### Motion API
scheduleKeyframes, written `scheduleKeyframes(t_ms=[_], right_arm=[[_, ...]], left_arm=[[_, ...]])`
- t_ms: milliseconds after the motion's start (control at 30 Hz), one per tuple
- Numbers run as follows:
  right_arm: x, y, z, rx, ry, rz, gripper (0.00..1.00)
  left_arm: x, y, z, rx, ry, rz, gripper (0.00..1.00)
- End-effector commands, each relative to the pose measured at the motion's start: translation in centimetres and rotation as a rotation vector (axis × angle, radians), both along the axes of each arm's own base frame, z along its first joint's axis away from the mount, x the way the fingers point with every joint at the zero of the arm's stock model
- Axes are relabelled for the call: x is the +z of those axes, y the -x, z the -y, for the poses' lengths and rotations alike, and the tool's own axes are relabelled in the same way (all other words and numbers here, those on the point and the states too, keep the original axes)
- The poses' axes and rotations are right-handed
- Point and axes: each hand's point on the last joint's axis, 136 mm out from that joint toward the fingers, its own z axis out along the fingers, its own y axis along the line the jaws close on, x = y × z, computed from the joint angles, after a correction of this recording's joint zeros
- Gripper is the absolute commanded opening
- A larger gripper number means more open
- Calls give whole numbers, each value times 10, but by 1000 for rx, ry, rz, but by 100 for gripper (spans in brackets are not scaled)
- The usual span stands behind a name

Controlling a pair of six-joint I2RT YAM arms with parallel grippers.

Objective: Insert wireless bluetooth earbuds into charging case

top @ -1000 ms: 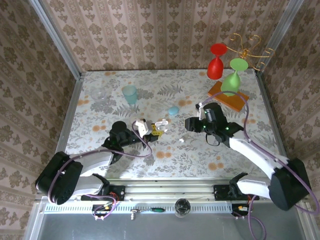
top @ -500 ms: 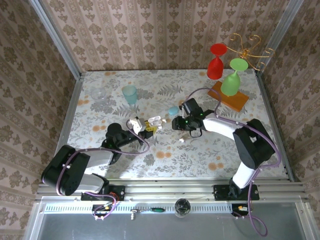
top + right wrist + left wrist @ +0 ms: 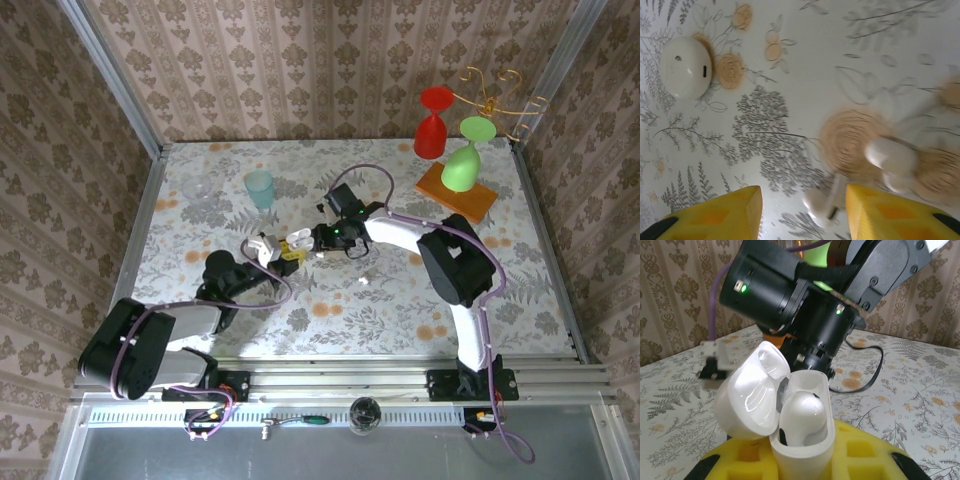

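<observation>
Bright even light from above, soft shadows, glare on the open charging case [image 3: 760,405], right wrist view motion-blurred

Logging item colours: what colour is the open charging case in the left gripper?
The charging case is glossy white; clearest in the left wrist view.

The left hand [image 3: 805,469] grips an open charging case [image 3: 752,400], one earbud [image 3: 802,412] seated inside.
</observation>
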Motion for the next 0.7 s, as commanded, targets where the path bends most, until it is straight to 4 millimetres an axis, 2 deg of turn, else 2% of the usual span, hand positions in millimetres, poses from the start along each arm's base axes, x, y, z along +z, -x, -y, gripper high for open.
scheduleKeyframes(t_ms=[0, 233, 467, 567, 667], right_arm=[[-10, 8, -11, 72, 21, -38, 49], [-27, 9, -15, 90, 44, -69, 49], [-18, 24, -6, 100, 45, -80, 49], [-13, 37, -12, 165, 1, -86, 49], [-19, 34, -11, 161, 25, -80, 50]], left_arm=[[7, 2, -3, 5, 7, 20, 0], [7, 4, -4, 6, -4, 22, 0], [6, 4, -4, 5, -7, 20, 0], [5, 4, -4, 5, -7, 21, 0], [7, -2, -7, 43, -2, 21, 0]])
